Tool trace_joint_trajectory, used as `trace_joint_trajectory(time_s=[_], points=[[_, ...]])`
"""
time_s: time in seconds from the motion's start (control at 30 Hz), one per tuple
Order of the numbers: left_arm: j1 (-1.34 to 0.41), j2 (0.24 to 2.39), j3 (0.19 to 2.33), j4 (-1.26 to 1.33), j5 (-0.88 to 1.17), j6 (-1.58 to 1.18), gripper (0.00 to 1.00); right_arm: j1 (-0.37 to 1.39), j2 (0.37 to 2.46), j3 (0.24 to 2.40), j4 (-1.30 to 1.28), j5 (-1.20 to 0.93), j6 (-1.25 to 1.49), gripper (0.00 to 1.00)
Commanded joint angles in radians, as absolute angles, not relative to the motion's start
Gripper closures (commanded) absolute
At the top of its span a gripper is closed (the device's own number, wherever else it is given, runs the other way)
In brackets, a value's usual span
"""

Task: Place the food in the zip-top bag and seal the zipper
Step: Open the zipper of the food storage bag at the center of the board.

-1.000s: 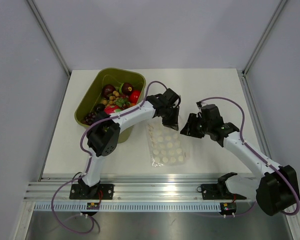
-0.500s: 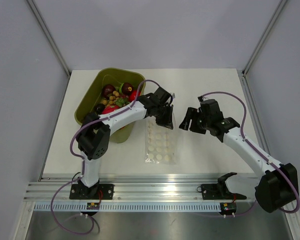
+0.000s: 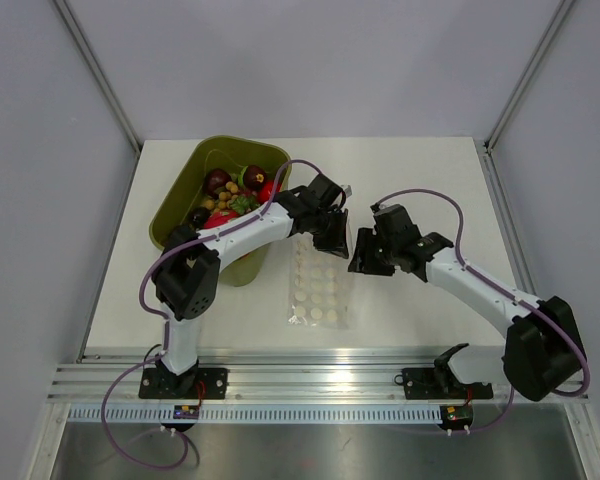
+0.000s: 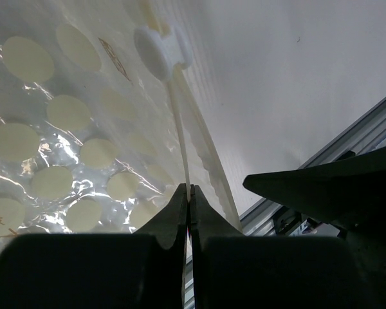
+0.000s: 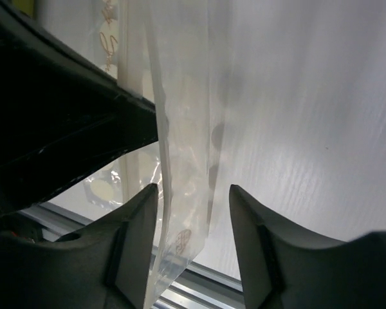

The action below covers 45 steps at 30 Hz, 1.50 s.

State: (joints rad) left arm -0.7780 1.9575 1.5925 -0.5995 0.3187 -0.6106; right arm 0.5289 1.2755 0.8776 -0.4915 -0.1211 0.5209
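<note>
L jaws pinched fully together on the zipper (image 4: 182,145) edge of the bag (image 3: 320,290), that end raised at centre of top view; rest of bag lies flat on worktop (image 3: 420,170) just below centre. R jaws apart, straddling the raised bag film w/o clamping it, just right of centre. Food (image 3: 235,190) sits in green tub (image 3: 168,222), upper left of centre, just left of bag.
</note>
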Motion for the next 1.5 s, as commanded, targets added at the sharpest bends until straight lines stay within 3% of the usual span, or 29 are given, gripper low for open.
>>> trace_joint_trajectory(time_s=[0.0, 0.1, 0.13, 0.23, 0.6, 0.77, 0.87, 1.07, 1.33, 1.47], points=[[-0.778, 1.91, 1.605, -0.575, 0.354, -0.615, 1.0, 0.541, 1.33, 0.923, -0.462, -0.046, 0.541, 0.48], [-0.776, 1.905, 1.612, -0.592, 0.356, -0.606, 1.0, 0.541, 1.373, 0.946, -0.454, -0.011, 0.552, 0.63], [-0.776, 1.901, 1.618, -0.601, 0.353, -0.595, 1.0, 0.541, 1.385, 0.957, -0.459, -0.006, 0.549, 0.79], [-0.772, 1.894, 1.66, -0.652, 0.347, -0.555, 1.0, 0.538, 1.399, 1.035, -0.517, 0.141, 0.531, 1.0], [-0.713, 2.028, 2.295, -0.914, 0.46, -0.454, 1.0, 0.4, 1.41, 1.618, -0.764, 0.451, 0.304, 1.0], [-0.707, 1.974, 2.136, -0.775, 0.586, -0.474, 1.0, 0.426, 1.361, 1.596, -0.75, 0.426, 0.236, 1.0], [-0.704, 1.944, 1.92, -0.686, 0.623, -0.466, 1.0, 0.451, 1.345, 1.462, -0.727, 0.413, 0.253, 1.0], [-0.701, 1.977, 1.72, -0.677, 0.653, -0.422, 1.0, 0.512, 1.312, 1.18, -0.674, 0.333, 0.365, 1.0], [-0.678, 1.924, 1.738, -0.719, 0.62, -0.393, 1.0, 0.56, 1.305, 1.109, -0.641, 0.244, 0.451, 1.0], [-0.675, 1.948, 1.842, -0.787, 0.597, -0.365, 1.0, 0.561, 1.353, 1.167, -0.667, 0.362, 0.465, 1.0]])
